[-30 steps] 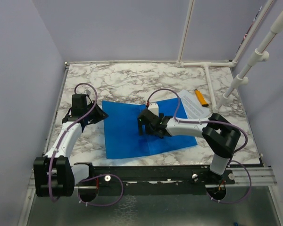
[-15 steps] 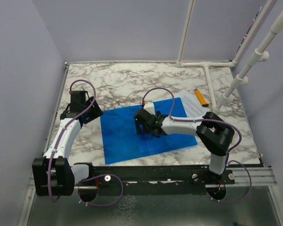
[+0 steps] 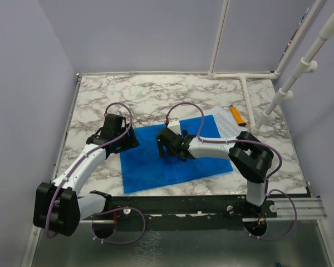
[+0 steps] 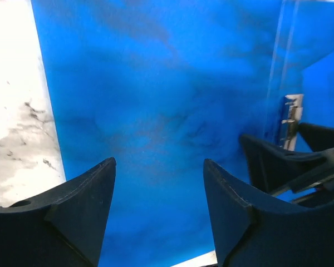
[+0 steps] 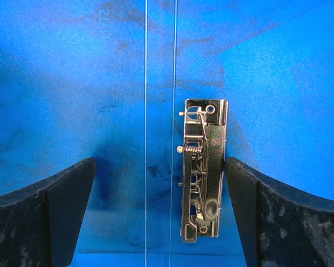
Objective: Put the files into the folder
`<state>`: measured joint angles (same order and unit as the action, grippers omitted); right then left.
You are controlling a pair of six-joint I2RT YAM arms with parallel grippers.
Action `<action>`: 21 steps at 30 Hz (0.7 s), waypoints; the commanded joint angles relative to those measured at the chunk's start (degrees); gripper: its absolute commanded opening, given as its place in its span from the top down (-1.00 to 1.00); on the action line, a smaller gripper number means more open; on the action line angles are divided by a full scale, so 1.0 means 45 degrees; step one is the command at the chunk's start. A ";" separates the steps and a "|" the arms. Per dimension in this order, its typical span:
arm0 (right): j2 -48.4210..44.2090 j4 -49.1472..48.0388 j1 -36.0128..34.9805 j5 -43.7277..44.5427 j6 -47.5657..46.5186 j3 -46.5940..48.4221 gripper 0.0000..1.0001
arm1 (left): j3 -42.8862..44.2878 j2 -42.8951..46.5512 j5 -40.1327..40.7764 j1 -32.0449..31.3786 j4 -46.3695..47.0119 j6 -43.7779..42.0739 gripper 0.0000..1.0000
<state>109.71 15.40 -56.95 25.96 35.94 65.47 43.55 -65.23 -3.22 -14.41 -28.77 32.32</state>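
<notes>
Blue folder point(image 3: 156, 161) lies open on the marble surface point(image 3: 156, 94). Left pincer point(image 4: 158, 162) hovers over its left edge, parted and empty. Right pincer point(image 5: 160, 164) gapes wide, empty, above the metal clip point(image 5: 203, 172). Files point(image 3: 229, 123) lie far right.

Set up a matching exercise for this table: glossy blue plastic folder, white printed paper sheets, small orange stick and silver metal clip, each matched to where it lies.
Things:
1. glossy blue plastic folder
2. white printed paper sheets
3. small orange stick
4. silver metal clip

Places:
A. farthest right, beside the sheets
B. on the folder, under the open right gripper
C. open flat, mid marble table
D. along the folder's right edge

Pairs: 1-C, 2-D, 3-A, 4-B.
</notes>
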 commanded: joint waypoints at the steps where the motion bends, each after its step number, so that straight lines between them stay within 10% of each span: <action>1: 0.1899 0.1918 -0.0035 -0.0932 -0.0061 -0.0827 -1.00 | -0.0927 -0.0345 0.0223 -0.0433 0.0427 0.0814 -0.31; 21: 0.2852 0.1588 0.1075 -0.1249 -0.1245 0.1066 -1.00 | -0.2432 -0.2178 0.1539 -0.1483 0.2065 0.1808 -0.23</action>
<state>114.59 14.57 -54.22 25.76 32.80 73.08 33.78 -72.88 0.89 -20.49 -19.70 40.05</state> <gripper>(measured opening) 0.998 0.617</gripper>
